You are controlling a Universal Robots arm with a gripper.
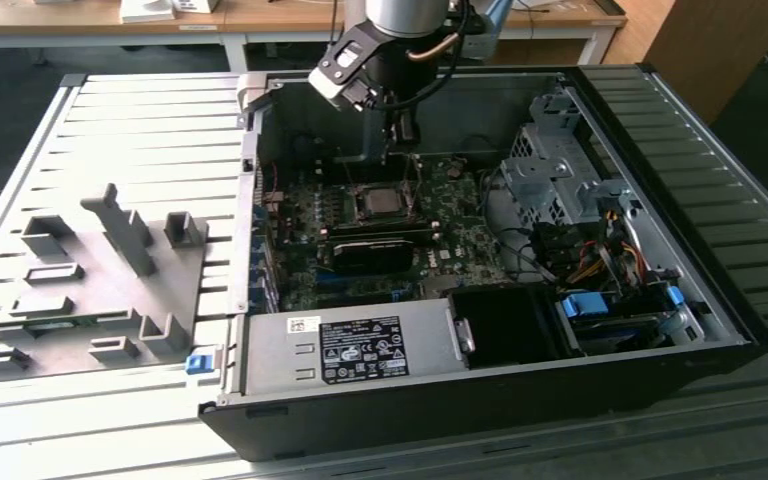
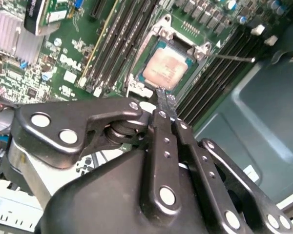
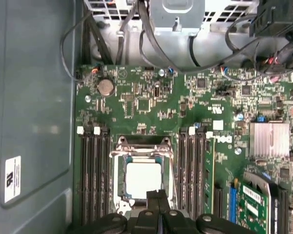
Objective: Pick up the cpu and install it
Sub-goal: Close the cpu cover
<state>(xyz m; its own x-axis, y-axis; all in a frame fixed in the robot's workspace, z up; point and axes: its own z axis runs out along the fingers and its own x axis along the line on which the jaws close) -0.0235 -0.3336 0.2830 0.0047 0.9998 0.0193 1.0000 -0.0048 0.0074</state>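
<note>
I am hanging inside the open computer case (image 1: 651, 300), which is lying on a ribbed metal surface (image 1: 131, 130) beside a grey fixture (image 1: 91, 290). Case walls are crowding me; above is open. My fingers (image 2: 166, 100) are pressed together, holding nothing. The cpu (image 3: 143, 180) is lying flat and square in the motherboard (image 3: 151, 107) socket (image 3: 142, 146), just beneath my tips.

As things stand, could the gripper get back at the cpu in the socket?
Probably yes. The cpu lies flat in the socket with its top uncovered, and the gripper, fingers shut and empty, hangs just above its edge.
</note>
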